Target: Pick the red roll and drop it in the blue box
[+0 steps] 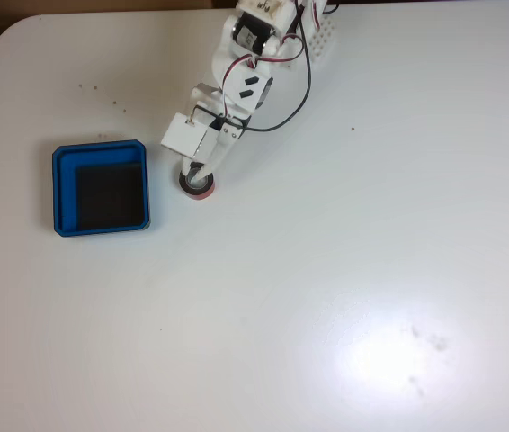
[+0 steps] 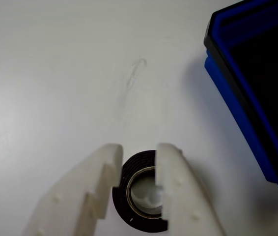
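Roll (image 1: 199, 186) on the table (image 1: 344, 270), just right of the box (image 1: 101, 189) in the fixed view, perhaps between the hand's (image 2: 138, 152) fingers.

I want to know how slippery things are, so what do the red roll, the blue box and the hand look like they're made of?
The red roll looks like wound tape: matte dark top face, pale hollow core. The blue box seems moulded plastic, smooth and slightly glossy, with an even colour and crisp edges. The hand appears to be white printed plastic, matte and faintly grainy. None can be confirmed by sight alone.
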You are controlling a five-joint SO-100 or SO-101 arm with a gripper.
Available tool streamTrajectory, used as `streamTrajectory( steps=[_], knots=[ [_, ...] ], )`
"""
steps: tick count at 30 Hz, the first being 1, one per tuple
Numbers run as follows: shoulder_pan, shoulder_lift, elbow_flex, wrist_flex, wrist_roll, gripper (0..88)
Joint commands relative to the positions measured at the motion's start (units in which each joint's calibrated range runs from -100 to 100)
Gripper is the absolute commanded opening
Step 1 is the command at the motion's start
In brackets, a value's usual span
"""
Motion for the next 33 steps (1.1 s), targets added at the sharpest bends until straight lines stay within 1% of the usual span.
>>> streamTrajectory(
  steps=[1,9,13,16,18,24,28,33],
  knots=[
    [2.4,4.8,-8.2,-1.2,0.1,3.1],
    [7.6,14.9,-14.8,-1.2,-0.4,18.0],
    [8.9,17.2,-14.9,-1.2,0.2,22.7],
    [9.2,18.5,-14.9,-0.4,0.3,23.4],
    [9.4,19.1,-15.2,2.1,0.3,23.4],
    [10.0,19.6,-21.6,14.9,0.3,23.4],
    [10.0,23.2,-27.4,23.3,0.3,23.4],
    [10.8,28.4,-33.3,29.3,0.3,23.4]
  ],
)
